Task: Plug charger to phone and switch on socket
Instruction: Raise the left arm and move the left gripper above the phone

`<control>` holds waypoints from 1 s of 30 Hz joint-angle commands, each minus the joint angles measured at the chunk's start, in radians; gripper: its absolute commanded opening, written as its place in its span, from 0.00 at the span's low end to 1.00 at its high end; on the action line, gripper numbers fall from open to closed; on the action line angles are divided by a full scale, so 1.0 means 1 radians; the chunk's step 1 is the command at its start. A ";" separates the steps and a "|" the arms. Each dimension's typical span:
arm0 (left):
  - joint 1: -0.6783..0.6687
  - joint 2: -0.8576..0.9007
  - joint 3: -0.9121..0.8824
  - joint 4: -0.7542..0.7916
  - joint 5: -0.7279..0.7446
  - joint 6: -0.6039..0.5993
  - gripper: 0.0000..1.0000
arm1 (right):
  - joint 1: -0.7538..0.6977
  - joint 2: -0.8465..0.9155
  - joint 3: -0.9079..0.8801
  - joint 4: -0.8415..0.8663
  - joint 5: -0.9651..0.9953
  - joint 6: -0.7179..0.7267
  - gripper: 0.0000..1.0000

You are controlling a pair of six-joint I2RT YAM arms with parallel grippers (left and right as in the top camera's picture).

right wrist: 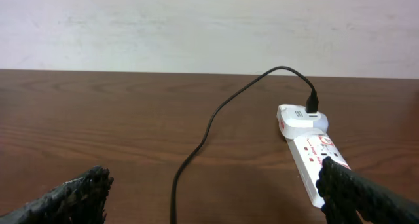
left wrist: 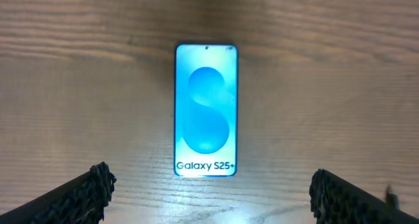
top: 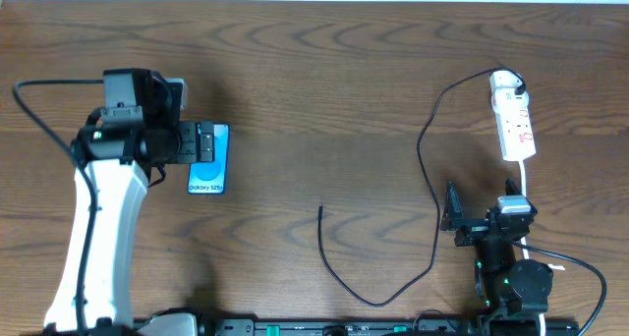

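From overhead, the phone lay flat on the table at the left, its lettered end toward the robot. The left gripper hung over its far half with the jaws spread wide and nothing in them. At the right, the socket lay lengthwise. The charger ran from its far end in 1 long loop toward the robot, and the free plug rested on bare wood between the 2 arms, well apart from the phone. The right gripper sat near the socket's near end, jaws also wide apart and empty.

From the left wrist, the phone was centred between the 2 fingers, which did not touch it.

From the right wrist, the socket lay ahead on the right, partly behind one finger. The charger rose from its plugged end and curved down toward the camera. We could not make out how the switches stood; they were too small.

We judged the task barely begun. To do this step well, we would pinch the cable just behind the free plug, so the tip stays stiff and aligned. We would also steady the phone by its long edges before pushing in, since it could slide on the smooth wood.
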 commanded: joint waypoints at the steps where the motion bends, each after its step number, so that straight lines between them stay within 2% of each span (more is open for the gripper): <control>1: 0.000 0.058 0.050 -0.037 -0.052 0.008 0.98 | 0.007 -0.008 -0.002 -0.004 -0.006 0.011 0.99; 30: 0.000 0.092 0.051 -0.029 -0.050 0.010 0.98 | 0.007 -0.008 -0.002 -0.004 -0.006 0.011 0.99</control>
